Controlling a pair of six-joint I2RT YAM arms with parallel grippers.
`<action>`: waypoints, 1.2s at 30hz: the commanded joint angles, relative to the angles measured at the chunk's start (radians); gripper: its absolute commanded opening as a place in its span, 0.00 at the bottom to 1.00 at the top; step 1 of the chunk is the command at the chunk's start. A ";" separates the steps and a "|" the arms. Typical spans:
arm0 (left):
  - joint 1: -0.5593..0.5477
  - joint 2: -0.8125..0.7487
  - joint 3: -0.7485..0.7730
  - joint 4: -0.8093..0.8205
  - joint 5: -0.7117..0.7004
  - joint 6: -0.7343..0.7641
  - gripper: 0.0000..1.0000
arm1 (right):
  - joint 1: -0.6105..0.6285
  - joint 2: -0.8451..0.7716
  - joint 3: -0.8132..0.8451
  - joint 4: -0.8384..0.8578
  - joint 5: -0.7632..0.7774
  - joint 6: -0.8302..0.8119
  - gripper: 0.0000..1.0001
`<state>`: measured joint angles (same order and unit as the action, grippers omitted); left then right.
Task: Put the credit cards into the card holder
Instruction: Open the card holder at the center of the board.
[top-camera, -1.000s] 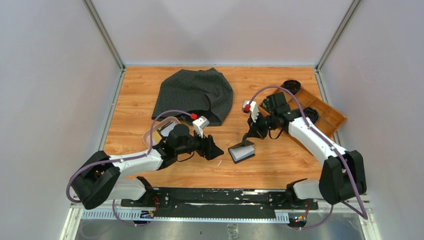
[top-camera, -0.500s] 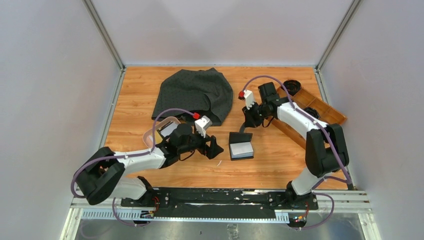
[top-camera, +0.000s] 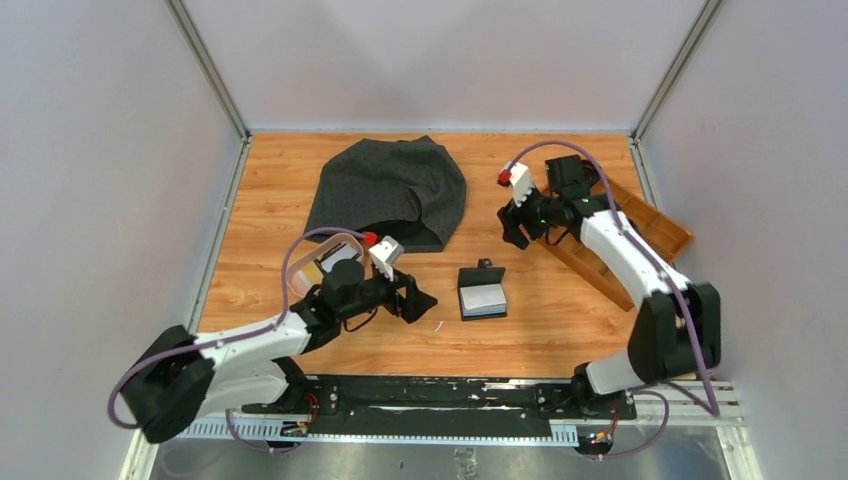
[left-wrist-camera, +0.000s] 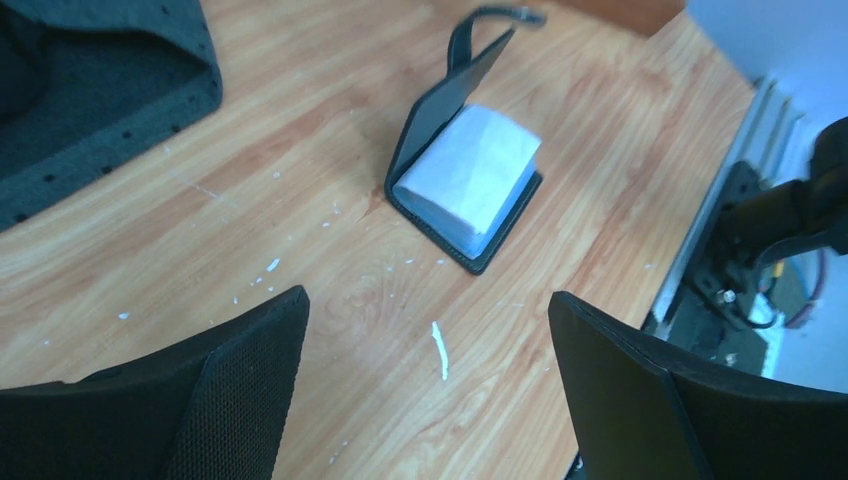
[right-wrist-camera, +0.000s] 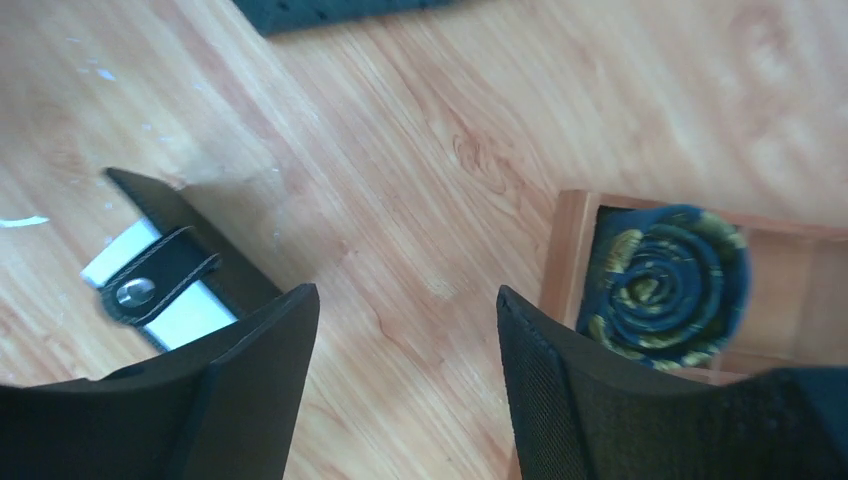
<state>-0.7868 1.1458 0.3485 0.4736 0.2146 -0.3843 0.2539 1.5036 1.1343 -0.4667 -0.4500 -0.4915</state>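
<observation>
The black card holder (top-camera: 481, 293) lies open on the wood, its pale inner pocket (left-wrist-camera: 470, 182) facing up and its cover with the strap propped up behind. The strap's round snap (right-wrist-camera: 135, 291) shows in the right wrist view. My left gripper (top-camera: 415, 301) hovers open just left of the card holder, with nothing between its fingers (left-wrist-camera: 250, 370). My right gripper (top-camera: 515, 229) is open above bare wood, behind and to the right of the card holder (right-wrist-camera: 190, 262). The credit cards (top-camera: 336, 262), grey and tan, lie in the pink dish (top-camera: 299, 271), partly hidden by my left arm.
A dark dotted cloth (top-camera: 390, 188) is heaped at the back centre. A long wooden compartment tray (top-camera: 668, 232) runs along the right side, with a rolled blue patterned tie (right-wrist-camera: 665, 285) in its near compartment. White crumbs (left-wrist-camera: 438, 350) are scattered on the wood.
My right gripper let go of the card holder's strap, opened, and lifted back to the right. The card holder stayed on the table. My left gripper opened wider and drew back slightly to the left.
</observation>
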 joint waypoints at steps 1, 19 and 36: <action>-0.002 -0.204 -0.073 0.019 -0.094 -0.061 0.94 | -0.011 -0.198 -0.074 -0.053 -0.174 -0.219 0.70; 0.018 -0.575 -0.214 -0.046 -0.125 -0.260 1.00 | 0.305 -0.132 -0.239 -0.402 -0.425 -0.701 0.19; 0.017 -0.489 -0.256 -0.044 -0.107 -0.296 1.00 | 0.341 -0.013 -0.217 -0.094 -0.072 -0.409 0.61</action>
<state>-0.7746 0.6334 0.1040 0.4282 0.0940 -0.6628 0.5800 1.4399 0.8932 -0.5243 -0.5148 -0.9001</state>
